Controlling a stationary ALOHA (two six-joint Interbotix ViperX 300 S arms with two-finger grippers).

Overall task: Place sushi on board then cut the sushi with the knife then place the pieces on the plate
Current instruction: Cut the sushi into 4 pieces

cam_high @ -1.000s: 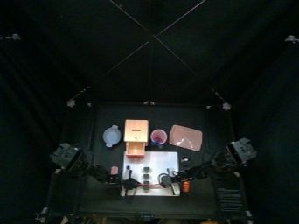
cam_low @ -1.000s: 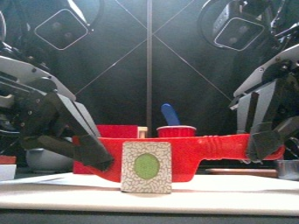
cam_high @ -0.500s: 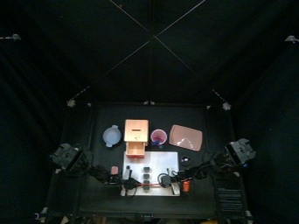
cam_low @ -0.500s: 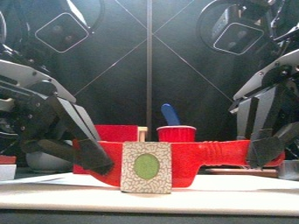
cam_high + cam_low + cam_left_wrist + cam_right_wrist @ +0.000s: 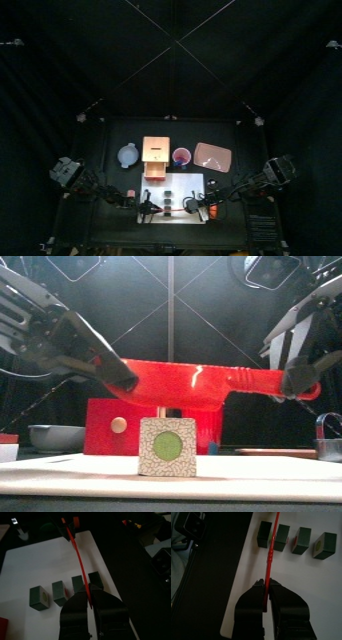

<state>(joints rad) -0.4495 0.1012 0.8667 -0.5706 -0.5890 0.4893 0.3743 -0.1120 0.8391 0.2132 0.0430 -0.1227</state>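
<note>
- The black table [image 5: 114, 130] carries everything.
- The white cutting board [image 5: 304, 587] lies at the table's front middle, between the two arms.
- The pale wooden box [image 5: 156, 155] with its red drawer front stands behind the board.
- The pink tray [image 5: 213, 155] lies back right, close to the board's back right corner and with nothing on it.
- The blue-grey bowl [image 5: 128, 154] sits just left of the box.
- The red cup [image 5: 182, 156] stands between the box and the tray.
- The left gripper [image 5: 123, 378] has its jaws clamped on one end of the red knife [image 5: 201, 381].
- The right gripper [image 5: 297, 384] is clamped on the other end, so the blade hangs level in the air above the board.
- Four sushi pieces [image 5: 303, 539] stand in a row on the board, apart from one another.
- In both wrist views the blade's edge crosses the row between an end piece and the one next to it.
- From the front, the nearest piece [image 5: 167, 447] shows a green centre, and the knife is clear above it.
</note>
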